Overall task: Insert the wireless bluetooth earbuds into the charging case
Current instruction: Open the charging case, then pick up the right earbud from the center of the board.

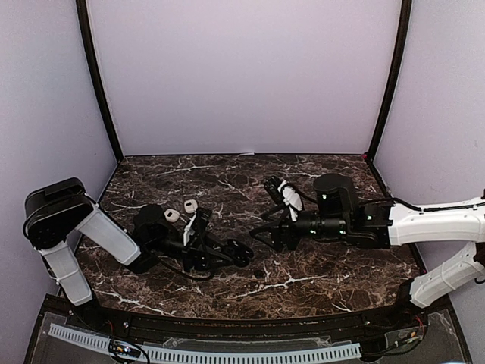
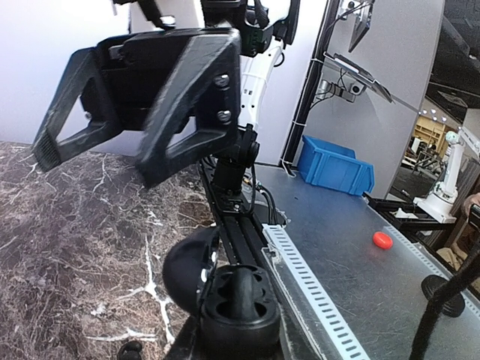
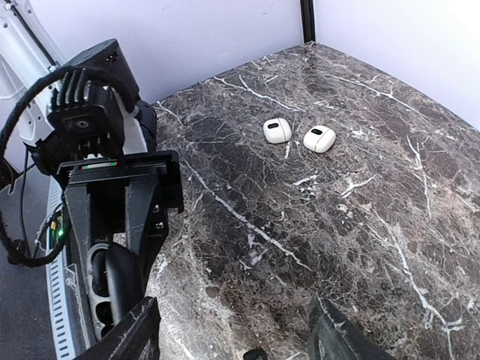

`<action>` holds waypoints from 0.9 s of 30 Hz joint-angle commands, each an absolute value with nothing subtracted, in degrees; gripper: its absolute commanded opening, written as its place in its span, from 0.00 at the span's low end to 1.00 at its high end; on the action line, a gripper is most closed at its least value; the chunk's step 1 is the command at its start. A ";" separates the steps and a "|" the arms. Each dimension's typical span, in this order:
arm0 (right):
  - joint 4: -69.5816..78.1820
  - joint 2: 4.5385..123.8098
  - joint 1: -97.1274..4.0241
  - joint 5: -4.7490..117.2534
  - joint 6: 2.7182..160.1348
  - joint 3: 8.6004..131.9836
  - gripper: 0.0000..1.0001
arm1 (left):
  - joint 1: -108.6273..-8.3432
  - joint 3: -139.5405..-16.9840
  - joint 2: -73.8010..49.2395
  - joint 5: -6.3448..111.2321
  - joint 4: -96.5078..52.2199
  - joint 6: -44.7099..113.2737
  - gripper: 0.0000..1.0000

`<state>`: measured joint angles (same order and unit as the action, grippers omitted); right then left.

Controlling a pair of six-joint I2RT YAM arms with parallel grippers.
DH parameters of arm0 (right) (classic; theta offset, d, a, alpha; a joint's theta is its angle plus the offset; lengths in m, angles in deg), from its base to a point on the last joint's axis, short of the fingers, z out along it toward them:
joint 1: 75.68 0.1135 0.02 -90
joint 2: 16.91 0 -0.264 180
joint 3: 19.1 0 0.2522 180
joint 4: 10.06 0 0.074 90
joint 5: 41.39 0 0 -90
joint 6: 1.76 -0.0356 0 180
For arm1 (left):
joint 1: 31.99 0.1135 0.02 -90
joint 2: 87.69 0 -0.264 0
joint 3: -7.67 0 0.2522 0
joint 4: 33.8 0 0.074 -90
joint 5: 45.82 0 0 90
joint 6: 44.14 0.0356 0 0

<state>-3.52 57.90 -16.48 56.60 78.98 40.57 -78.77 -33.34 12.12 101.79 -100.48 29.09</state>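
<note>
My left gripper (image 1: 232,253) is shut on an open black charging case (image 2: 240,300). The lid (image 2: 187,262) is swung to the left and both wells look empty. The case also shows in the right wrist view (image 3: 112,289). My right gripper (image 3: 232,326) is open and empty, low over the marble just right of the case, and it shows in the top view (image 1: 267,233) and in the left wrist view (image 2: 135,112). A tiny black thing, perhaps a black earbud (image 3: 255,352), lies on the table between the right fingers, partly cut off; it also shows in the left wrist view (image 2: 131,349). No white earbuds show.
Two white pebble-like cases (image 3: 277,130) (image 3: 319,139) lie shut, side by side, on the marble table (image 1: 318,280) behind the left arm; they also show in the top view (image 1: 172,215) (image 1: 189,205). Purple walls stand on three sides. A white slotted cable duct (image 1: 227,353) runs along the near edge.
</note>
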 commanded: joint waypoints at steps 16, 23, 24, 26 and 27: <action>7.23 57.13 -16.92 55.71 73.21 37.20 0.39 | -74.02 -27.24 13.44 102.43 -114.33 21.89 0.09; 10.54 64.52 -16.88 51.83 70.95 38.96 0.35 | -70.64 -26.17 12.86 104.32 -113.17 22.83 0.09; 12.10 66.56 -16.88 51.47 70.26 40.90 0.35 | -70.27 -26.15 12.86 104.59 -113.20 22.90 0.09; 16.01 70.75 -16.60 50.39 68.01 45.26 0.34 | -69.71 -25.84 12.74 104.90 -113.52 22.93 0.09; 18.01 72.80 -16.35 49.46 66.49 47.33 0.34 | -69.51 -25.60 12.65 105.03 -113.62 23.07 0.09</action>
<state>12.02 67.06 -16.76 53.12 71.47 39.96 -70.53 -26.58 13.63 103.10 -110.91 22.86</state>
